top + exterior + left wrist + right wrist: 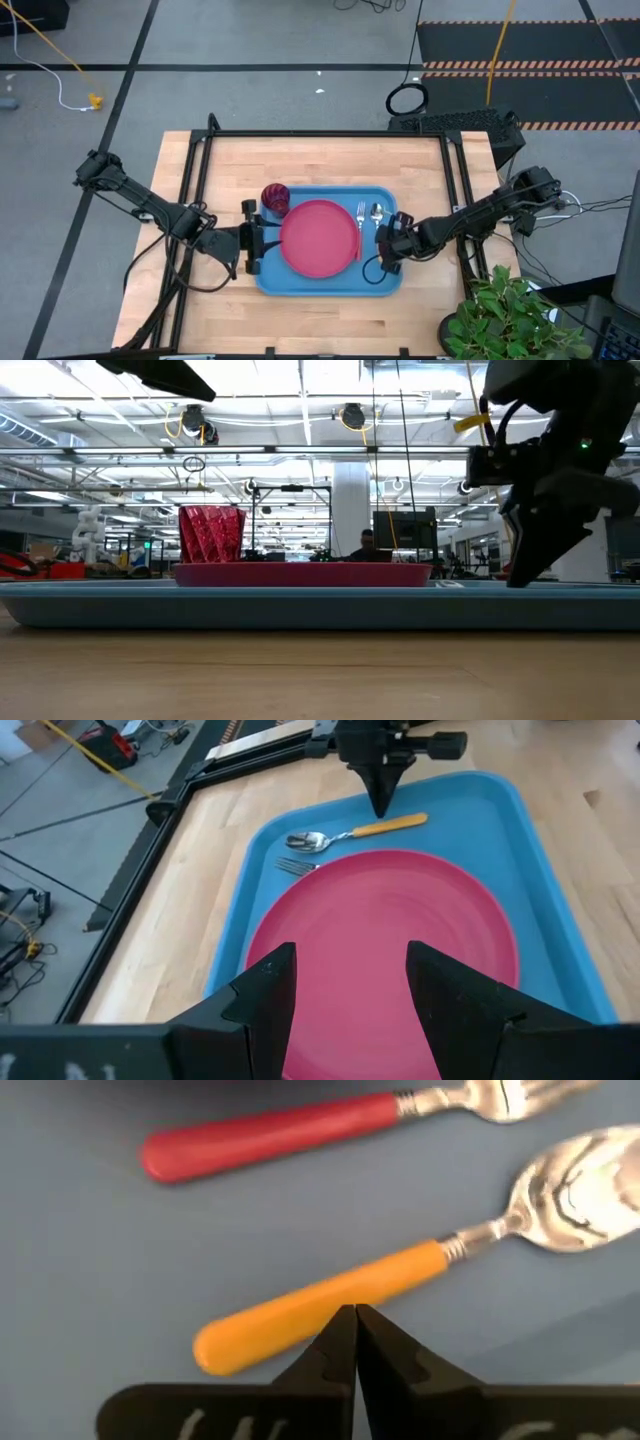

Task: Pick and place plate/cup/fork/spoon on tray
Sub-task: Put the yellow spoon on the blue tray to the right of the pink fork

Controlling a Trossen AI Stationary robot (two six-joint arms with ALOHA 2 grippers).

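The right claw (354, 1330) hangs low over the right side of the tray (385, 281), its two dark fingertips (340, 1342) pressed together with nothing between them, their points just above the orange handle of the spoon (420, 1275). The spoon lies flat on the blue tray floor, and the fork (300, 1125) lies beside it, roughly parallel and a little apart, red handle pointing the same way as the orange one. In the high view both utensils (376, 214) (361, 218) sit in the strip of tray between the plate (320, 238) and the right rim, the fork nearer the plate. The plate rests in the middle of the tray, and the cup (275, 199) stands upright at the tray's far left corner, just beside the plate's edge. The left claw (348, 982) is partly open and empty at the tray's left edge, facing across the plate. The tray lies on the wooden table (320, 155).
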